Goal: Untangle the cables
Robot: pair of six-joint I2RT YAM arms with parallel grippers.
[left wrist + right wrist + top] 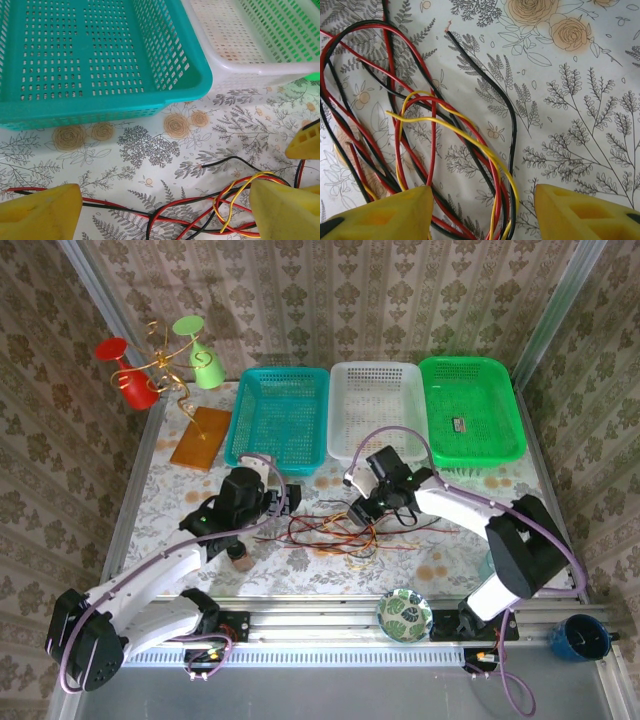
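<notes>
Yellow fingers (40, 215) of the left gripper (165, 212) stand wide apart at the bottom of its wrist view, and nothing is pinched between them. On the right gripper (482, 215) the fingers are only partly open, closing, and grip nothing. Only the right gripper hangs low over the table (160, 490), which has a flowered cloth.

Straight beyond the left gripper sits a teal basket (100, 107), close to it. A white basket (250, 67) touches it on the right side, beyond the gripper and to its right. In the top view a green basket (480, 390) stands beyond the right gripper and to its right, just beside the white one.

On the table between the two grippers lie the cables (330, 530), in one loose tangle of red, black and yellow. Seen from the left wrist, they pass between the fingers and gather toward the right finger. Seen from the right wrist, the loops lie ahead of the gripper and between its fingers, mostly toward the left finger, and one black end lies free on the cloth ahead.

Inside the green basket is a small dark thing (458, 426); what it is, I cannot tell.
</notes>
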